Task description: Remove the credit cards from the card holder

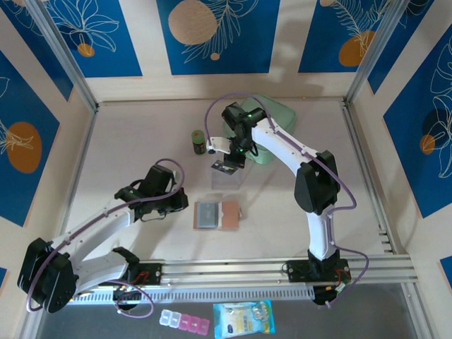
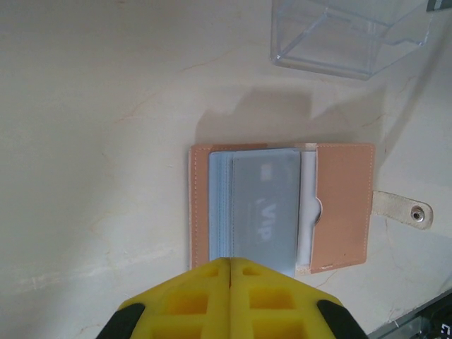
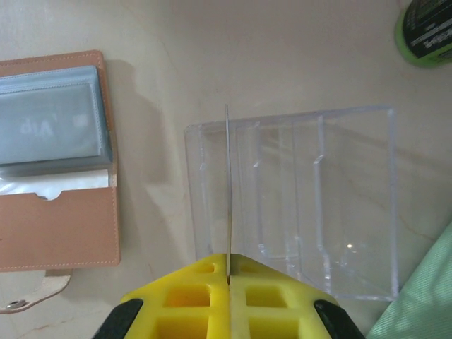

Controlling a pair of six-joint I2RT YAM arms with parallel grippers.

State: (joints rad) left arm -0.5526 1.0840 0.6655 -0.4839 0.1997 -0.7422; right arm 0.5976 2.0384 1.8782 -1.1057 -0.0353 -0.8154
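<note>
the right claw (image 3: 228,258) is pinched shut on one thin credit card (image 3: 227,183), seen edge-on as a pale line running straight ahead from its fingertips, over the clear box (image 3: 339,212) with upright dividers. to do this step well, it seems best to keep the card upright and parallel to the dividers, lower it into one slot, and let go only once it rests there, since a tilt could catch a divider. the card holder (image 3: 63,233) lies open and flat on the table (image 3: 282,56) to this claw's left, long axis running fore and aft, snap tab (image 3: 32,291) at the near end. the left claw (image 2: 231,263) is closed on nothing (fingers pressed together). the holder lies just ahead of it, long axis crosswise, tab pointing right, a grey vip card (image 2: 267,212) in its pocket.
</note>
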